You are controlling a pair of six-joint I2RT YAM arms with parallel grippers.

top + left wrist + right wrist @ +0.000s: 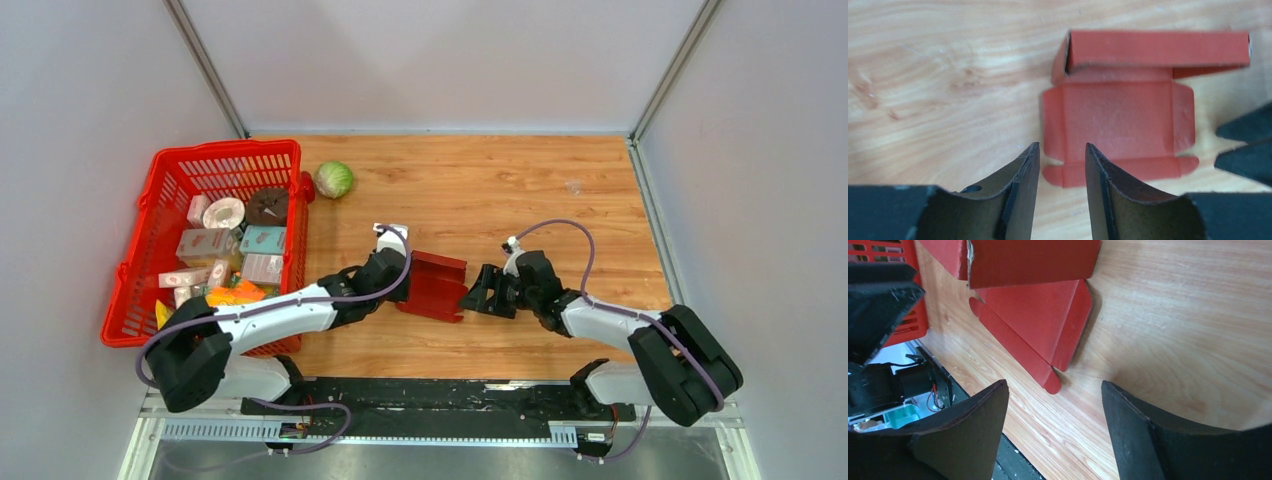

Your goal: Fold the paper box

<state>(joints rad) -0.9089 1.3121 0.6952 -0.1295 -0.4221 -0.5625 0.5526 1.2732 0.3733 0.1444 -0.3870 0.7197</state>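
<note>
The box (432, 285) lies mid-way across the desk (520, 180) between both arms, one long wall raised. I judge it light, thin, quick to slide or crease. Left gripper (1062, 146) narrowly apart, right gripper (1054, 383) wide, both empty. I'd pinch flap edges.

The left arm (270, 315) and the right arm (600, 320) reached forward and inward, wrists low, tips turned toward each other. The left pincer (403, 282) (1060, 150) held its jaws a narrow gap apart, gripping nothing. The right pincer (474, 294) (1053, 385) was spread wide and empty, near the left but apart
</note>
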